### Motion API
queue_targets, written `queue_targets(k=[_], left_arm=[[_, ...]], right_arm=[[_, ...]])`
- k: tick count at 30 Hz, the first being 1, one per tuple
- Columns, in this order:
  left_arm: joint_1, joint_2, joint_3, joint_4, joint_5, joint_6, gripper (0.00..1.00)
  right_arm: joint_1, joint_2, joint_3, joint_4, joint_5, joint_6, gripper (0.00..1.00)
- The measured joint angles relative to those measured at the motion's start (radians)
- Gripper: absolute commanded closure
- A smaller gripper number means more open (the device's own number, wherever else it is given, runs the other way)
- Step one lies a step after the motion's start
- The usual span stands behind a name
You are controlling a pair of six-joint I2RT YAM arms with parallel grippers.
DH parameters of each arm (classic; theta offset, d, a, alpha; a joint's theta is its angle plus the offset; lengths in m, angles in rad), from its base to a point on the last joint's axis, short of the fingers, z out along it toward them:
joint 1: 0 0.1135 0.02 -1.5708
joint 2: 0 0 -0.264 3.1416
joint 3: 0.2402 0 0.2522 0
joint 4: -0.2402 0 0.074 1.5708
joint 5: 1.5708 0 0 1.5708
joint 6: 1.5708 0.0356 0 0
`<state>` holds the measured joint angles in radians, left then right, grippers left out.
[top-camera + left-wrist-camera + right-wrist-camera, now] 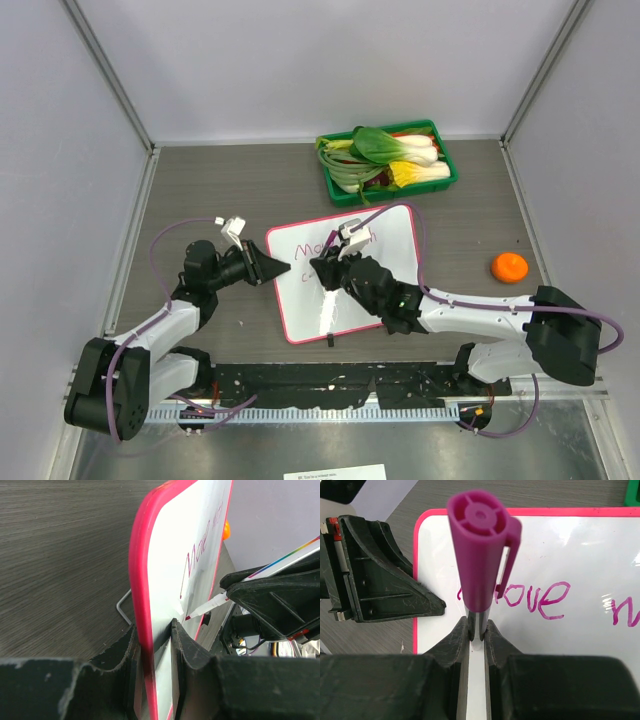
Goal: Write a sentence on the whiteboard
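**Writing rests on a thin hold**

The left gripper [152, 630] pinches the whiteboard [345, 275] by its pink left edge, mid-table; the right gripper [477, 627] clamps a purple marker [480, 555] against it. Pen pressure could skid the board and smear the lettering [535, 597].

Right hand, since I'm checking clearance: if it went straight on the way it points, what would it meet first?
Probably the whiteboard: the right hand, shut on the marker, points at its face by the writing. The left hand sits off to one side. Depth is unclear.
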<state>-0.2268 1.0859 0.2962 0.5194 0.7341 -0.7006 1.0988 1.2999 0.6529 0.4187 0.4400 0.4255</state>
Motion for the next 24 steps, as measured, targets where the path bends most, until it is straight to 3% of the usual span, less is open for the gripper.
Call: queue_targets(k=[24], left_arm=[[0.000, 0.000, 0.000, 0.000, 0.000, 0.001, 1.00]], right_arm=[[0.002, -0.032, -0.019, -0.038, 0.037, 0.015, 0.99]])
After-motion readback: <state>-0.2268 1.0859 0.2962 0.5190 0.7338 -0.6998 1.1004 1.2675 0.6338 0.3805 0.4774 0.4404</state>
